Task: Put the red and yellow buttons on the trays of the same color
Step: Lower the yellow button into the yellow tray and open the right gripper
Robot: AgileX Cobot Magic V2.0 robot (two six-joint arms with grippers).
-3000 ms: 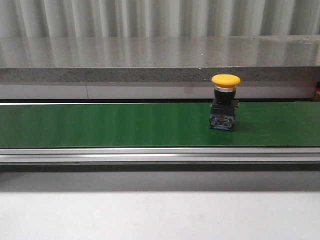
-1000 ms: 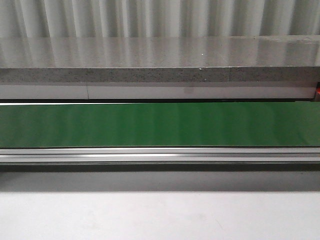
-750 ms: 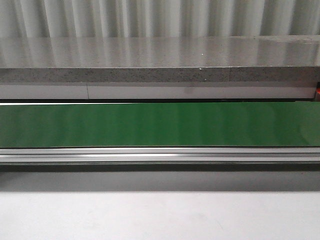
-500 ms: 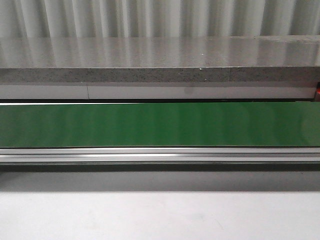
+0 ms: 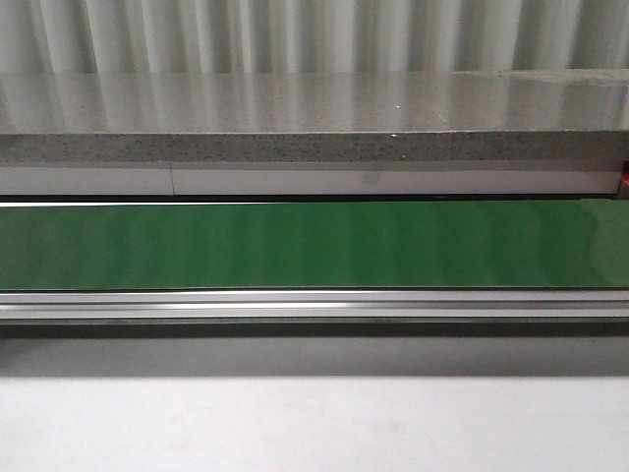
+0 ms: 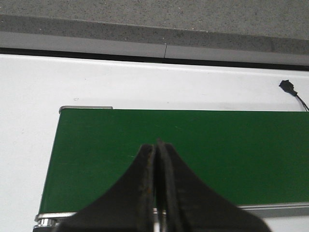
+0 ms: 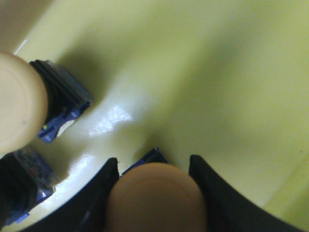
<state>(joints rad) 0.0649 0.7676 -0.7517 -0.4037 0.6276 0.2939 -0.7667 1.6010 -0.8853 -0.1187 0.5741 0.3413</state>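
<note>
In the right wrist view my right gripper [image 7: 153,159] is shut on a yellow button [image 7: 157,198], one finger on each side of its round cap. Its blue base touches or nearly touches the yellow tray [image 7: 203,72]. Two more yellow buttons [image 7: 19,106] with black and blue bodies stand on the same tray, close beside it. My left gripper [image 6: 158,144] is shut and empty above one end of the green belt [image 6: 217,154]. No red button or red tray is in view. Neither gripper shows in the front view.
The green conveyor belt [image 5: 314,246] runs across the front view with a metal rail [image 5: 314,305] in front and a grey stone ledge [image 5: 314,118] behind. A black cable plug [image 6: 286,85] lies on the white table beyond the belt.
Three seconds ago a yellow button stood on the right part of the belt. It is gone from the belt, which has been bare for the last second.
</note>
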